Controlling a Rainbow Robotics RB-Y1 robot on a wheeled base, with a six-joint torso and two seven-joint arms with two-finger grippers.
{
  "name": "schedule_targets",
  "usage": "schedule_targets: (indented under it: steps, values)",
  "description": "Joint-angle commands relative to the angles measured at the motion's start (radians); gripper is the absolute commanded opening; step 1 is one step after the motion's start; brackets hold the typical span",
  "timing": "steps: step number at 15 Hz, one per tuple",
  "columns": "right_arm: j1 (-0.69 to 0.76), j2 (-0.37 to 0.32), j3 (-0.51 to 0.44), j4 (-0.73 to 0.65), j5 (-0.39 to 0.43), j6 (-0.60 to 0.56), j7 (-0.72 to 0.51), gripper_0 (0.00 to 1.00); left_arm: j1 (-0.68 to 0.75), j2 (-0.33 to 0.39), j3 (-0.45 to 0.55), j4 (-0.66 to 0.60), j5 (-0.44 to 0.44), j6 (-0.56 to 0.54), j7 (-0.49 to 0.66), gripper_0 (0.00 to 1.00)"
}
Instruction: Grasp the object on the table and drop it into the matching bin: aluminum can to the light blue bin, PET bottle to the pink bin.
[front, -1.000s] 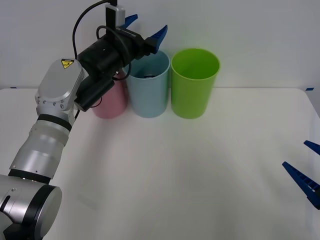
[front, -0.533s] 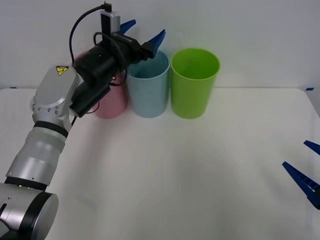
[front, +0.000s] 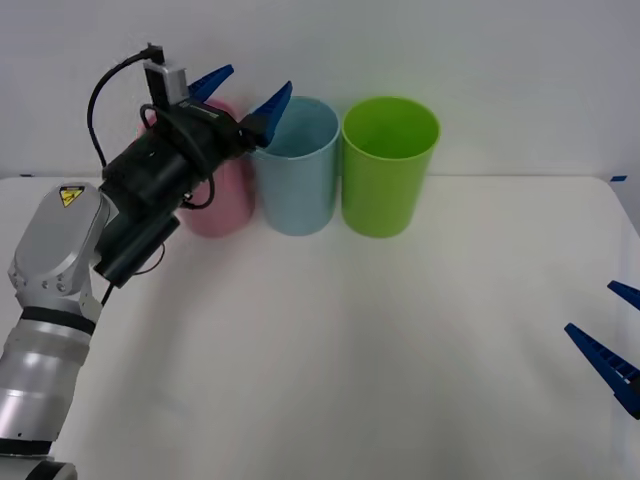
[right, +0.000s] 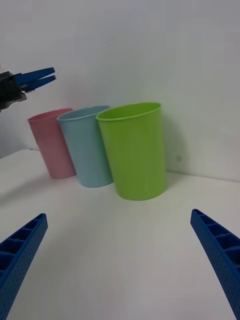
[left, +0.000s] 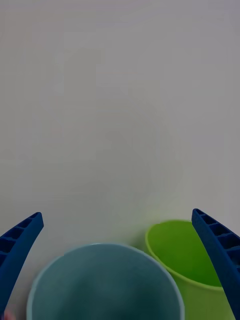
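a bare lab test bench: plain white table (front: 400, 340), blank white wall (front: 480, 60), three plastic sorting bins (front: 389, 165).

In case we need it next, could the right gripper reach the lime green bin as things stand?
Probably yes: the right gripper is open low at the table's right edge, and bare tabletop lies between it and the lime green bin.

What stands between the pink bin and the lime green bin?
The light blue bin stands between the pink bin and the lime green bin, as the front view shows.
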Motion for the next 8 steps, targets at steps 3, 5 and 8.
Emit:
schedule_targets:
  steps: [3,5,8]
  values:
    - [0.0,0.0,0.0,0.0,0.0,0.0,0.0,1.0,0.147,0.057,0.016,-0.138,0.073,-0.002,-0.003,1.0]
    - [0.0,0.0,0.0,0.0,0.0,0.0,0.0,1.0,0.218,0.076,0.036,-0.201,0.099,-0.007,-0.008,1.0]
    - [0.0,0.0,0.0,0.0,0.0,0.0,0.0,1.0,0.327,0.103,0.075,-0.289,0.134,-0.017,-0.016,1.0]
